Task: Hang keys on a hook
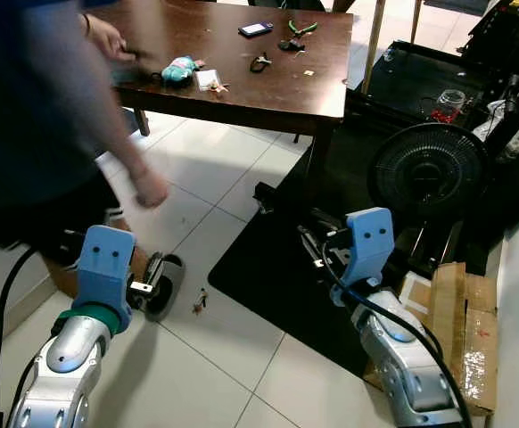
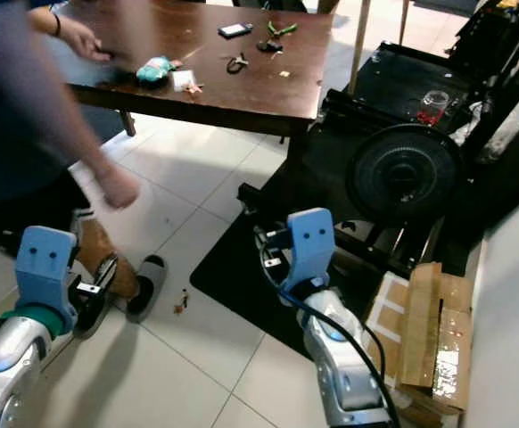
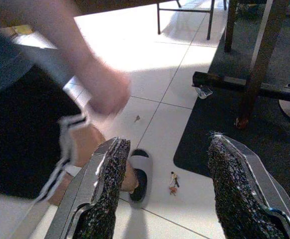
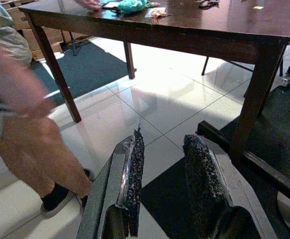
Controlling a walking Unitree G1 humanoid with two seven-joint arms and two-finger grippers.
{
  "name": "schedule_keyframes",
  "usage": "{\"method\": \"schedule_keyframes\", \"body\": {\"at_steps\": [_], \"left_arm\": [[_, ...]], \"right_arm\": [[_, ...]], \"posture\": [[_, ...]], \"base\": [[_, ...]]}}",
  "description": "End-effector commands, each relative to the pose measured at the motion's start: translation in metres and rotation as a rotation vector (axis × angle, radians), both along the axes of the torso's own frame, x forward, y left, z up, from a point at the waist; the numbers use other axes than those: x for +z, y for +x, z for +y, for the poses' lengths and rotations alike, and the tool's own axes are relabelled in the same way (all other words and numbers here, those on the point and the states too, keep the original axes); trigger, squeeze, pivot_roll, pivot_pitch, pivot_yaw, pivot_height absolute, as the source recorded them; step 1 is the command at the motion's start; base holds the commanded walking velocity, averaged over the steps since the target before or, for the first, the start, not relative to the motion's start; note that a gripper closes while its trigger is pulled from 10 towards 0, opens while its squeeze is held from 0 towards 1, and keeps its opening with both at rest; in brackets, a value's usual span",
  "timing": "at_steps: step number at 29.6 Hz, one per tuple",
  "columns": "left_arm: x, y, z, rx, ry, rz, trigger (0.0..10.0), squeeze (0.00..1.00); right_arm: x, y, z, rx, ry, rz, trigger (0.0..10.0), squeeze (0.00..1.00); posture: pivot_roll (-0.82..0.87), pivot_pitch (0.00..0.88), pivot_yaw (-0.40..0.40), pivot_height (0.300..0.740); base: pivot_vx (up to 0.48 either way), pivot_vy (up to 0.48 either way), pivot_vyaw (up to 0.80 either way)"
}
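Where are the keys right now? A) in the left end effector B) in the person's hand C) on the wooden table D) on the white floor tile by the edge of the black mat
D: the keys lie on the white tile floor next to the black mat, near the person's shoe; the left end effector is open with nothing between its fingers.

- A lived-in home room: white tiled floor [image 1: 215, 357] with a black mat [image 1: 277, 267].
- Dark wooden table [image 1: 268, 85] strewn with pliers [image 1: 300, 28] and a phone [image 1: 255, 29].
- Floor fan [image 1: 429, 169] and flattened cardboard [image 1: 460, 330] alongside.
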State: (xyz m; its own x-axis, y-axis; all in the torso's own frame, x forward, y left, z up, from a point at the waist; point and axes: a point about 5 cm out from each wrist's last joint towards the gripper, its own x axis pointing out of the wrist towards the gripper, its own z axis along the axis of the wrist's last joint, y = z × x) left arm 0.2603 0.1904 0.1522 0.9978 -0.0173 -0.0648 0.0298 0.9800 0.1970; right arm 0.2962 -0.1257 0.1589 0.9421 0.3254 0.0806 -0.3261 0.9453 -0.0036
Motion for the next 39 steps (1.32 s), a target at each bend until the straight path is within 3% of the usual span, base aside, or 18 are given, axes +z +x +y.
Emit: {"method": "schedule_keyframes", "body": {"at_steps": [1, 39], "left_arm": [[-0.0024, -0.0009, 0.0021, 0.008, 0.0, 0.018, 10.0, 0.0], [-0.0041, -0.0014, 0.0017, 0.009, 0.0, 0.02, 10.0, 0.0]], "right_arm": [[-0.0018, -0.0007, 0.0006, 0.001, -0.001, 0.014, 10.0, 0.0], [-0.0036, -0.0011, 0.0005, 0.004, -0.004, 0.02, 10.0, 0.0]], "posture": [[-0.07, 0.096, 0.105, 0.74], [-0.07, 0.087, 0.101, 0.74]], "base": [[0.0, 0.0, 0.0], [0.0, 0.0, 0.0]]}}
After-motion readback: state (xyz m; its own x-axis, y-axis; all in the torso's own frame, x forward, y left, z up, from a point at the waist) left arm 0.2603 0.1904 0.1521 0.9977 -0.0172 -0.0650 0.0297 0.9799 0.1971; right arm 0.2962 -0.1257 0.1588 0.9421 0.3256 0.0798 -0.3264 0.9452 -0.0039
